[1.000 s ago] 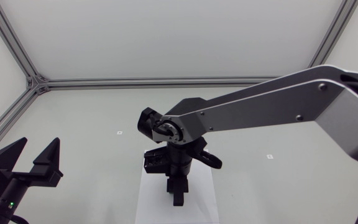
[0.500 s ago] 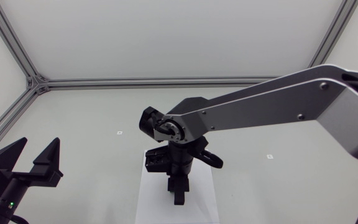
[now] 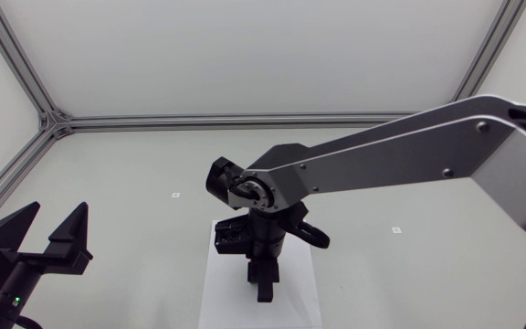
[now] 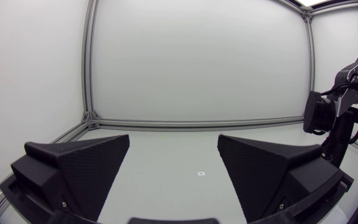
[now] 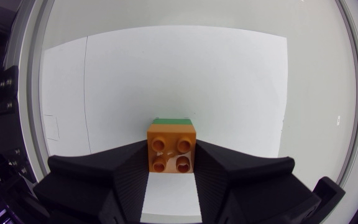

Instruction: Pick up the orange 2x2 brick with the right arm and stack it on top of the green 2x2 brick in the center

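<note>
Two fingers of our right gripper (image 5: 171, 157) clasp the orange 2x2 plastic brick (image 5: 171, 148), green plastic brick (image 5: 171, 121) just ahead; our left gripper (image 4: 173, 149) splayed.

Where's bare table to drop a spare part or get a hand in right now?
Free: the table's far strip beyond the right arm; also the stretch between the left gripper and the white sheet. Crowded: sheet centre, where the right gripper clamps the orange brick right at the green brick.
</note>
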Motion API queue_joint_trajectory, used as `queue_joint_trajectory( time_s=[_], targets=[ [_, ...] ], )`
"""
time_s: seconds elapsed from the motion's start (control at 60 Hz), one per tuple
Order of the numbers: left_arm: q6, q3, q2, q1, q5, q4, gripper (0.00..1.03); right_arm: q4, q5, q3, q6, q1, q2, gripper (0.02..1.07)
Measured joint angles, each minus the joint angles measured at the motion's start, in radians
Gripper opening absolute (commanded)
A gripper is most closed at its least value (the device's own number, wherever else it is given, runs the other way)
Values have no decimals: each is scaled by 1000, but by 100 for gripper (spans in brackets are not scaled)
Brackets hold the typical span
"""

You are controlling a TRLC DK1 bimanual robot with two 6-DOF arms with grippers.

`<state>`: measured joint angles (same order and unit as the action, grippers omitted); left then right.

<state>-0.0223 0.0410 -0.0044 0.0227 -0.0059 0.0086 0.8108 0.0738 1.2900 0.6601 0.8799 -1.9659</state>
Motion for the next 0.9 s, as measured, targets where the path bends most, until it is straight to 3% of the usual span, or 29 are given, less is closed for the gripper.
queue_joint_trajectory(
  time_s=[0.283, 0.417, 0.467, 0.5, 0.55, 0.9],
  targets=[
    [0, 0, 0, 0, 0, 0, 99, 1, 1, 0, 11, 2, 1, 39],
    [0, 0, 0, 0, 0, 0, 99, 1, 2, 0, 19, 2, 1, 52],
    [0, 0, 0, 0, 0, 0, 99, 1, 2, 0, 22, 2, 1, 64],
    [0, 0, 0, 0, 0, 0, 99, 1, 3, -2, 22, 2, 1, 84],
    [0, 0, 0, 0, 0, 0, 99, 2, 4, -3, 22, 2, 1, 102],
    [0, 0, 0, 0, 0, 0, 99, 1, 5, -5, 22, 2, 1, 103]
  ],
)
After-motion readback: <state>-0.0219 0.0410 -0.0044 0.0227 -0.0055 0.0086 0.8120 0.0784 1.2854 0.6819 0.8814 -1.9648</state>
